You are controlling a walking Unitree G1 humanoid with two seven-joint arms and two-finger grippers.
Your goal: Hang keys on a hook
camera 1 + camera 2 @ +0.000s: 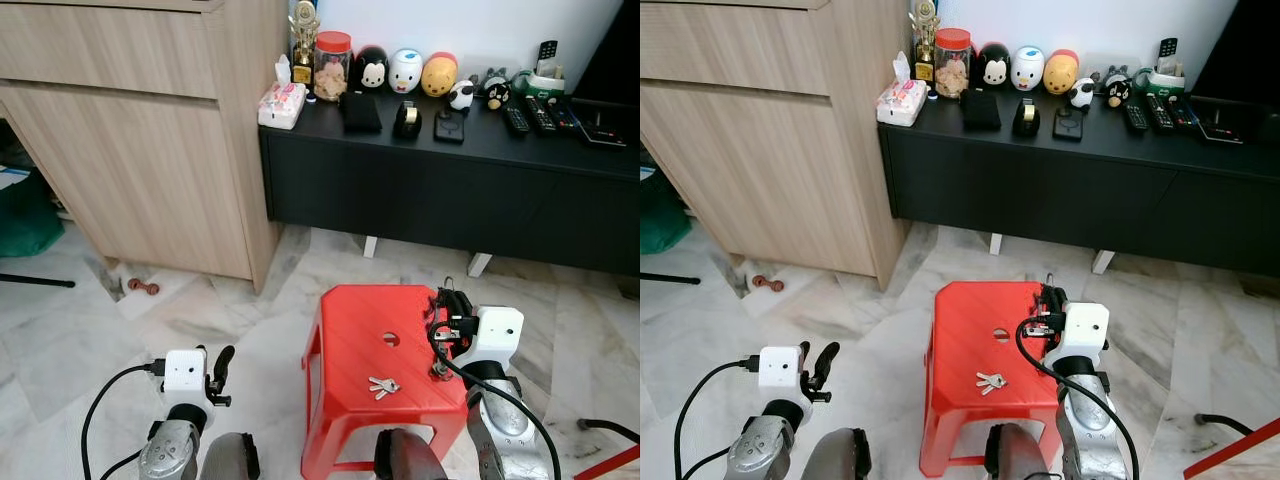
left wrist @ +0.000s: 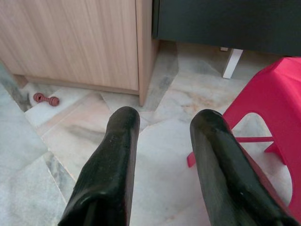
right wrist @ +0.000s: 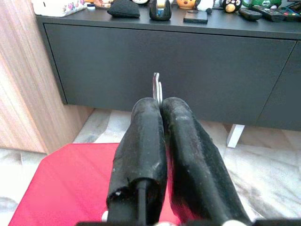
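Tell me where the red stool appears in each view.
Left eye: stool low centre, keys on it.
Right eye: stool low centre.
Left wrist: stool behind one finger of the open left gripper.
Right wrist: stool beneath the right gripper, shut on a metal piece.
Shared landmark: black cabinet behind the stool.

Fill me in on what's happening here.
The robot stands over a red plastic stool with a bunch of keys lying loose on its seat. The right gripper is above the stool's far right side, shut on a small metal piece, possibly the hook. The left gripper is open, low over the marble floor.
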